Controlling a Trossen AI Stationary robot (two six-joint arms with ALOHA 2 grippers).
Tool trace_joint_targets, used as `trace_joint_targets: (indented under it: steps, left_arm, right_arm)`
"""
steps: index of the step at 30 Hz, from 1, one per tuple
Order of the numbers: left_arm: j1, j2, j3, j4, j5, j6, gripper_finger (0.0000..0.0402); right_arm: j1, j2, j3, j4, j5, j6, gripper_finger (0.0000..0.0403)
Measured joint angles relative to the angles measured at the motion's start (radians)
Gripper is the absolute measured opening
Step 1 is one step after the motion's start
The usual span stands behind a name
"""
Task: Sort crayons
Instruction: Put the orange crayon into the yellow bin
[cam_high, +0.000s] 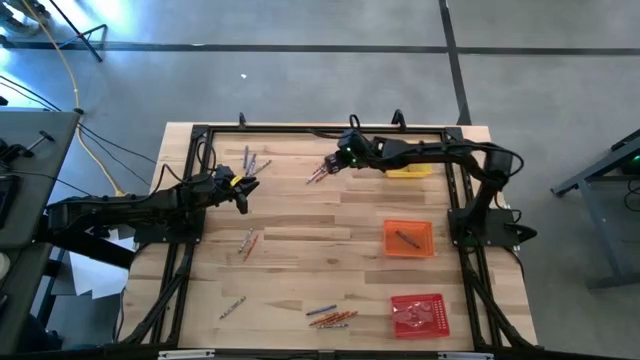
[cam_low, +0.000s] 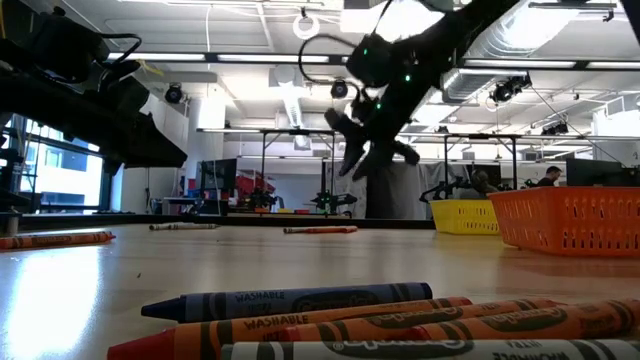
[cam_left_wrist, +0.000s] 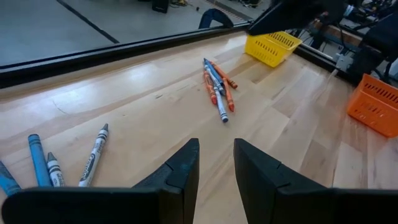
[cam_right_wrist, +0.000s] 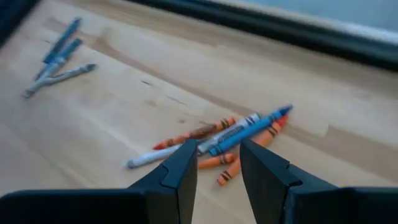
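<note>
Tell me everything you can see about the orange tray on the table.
The orange tray is a small square basket with mesh walls, plastic by the look of it. It sits upright and flat on the wooden table, on the right arm's side, between the yellow tray and the red tray. One dark crayon lies inside. No hand touches it.

High view looks straight down on the whole table (cam_high: 300, 250). Low view sits at tabletop level, crayons (cam_low: 300, 305) close before it. Both wrist views angle down, probably sharing the crayon cluster (cam_right_wrist: 217, 140) near the yellow tray (cam_left_wrist: 272, 46).
</note>
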Motion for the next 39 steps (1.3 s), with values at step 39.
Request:
trace_joint_targets:
  steps: [39]
  left_arm:
    - [0.0,0.0,0.0,0.032,-0.051,0.087,0.0087]
  right_arm:
    - [0.021,0.407,0.568,-0.639,0.041,0.191,0.0114]
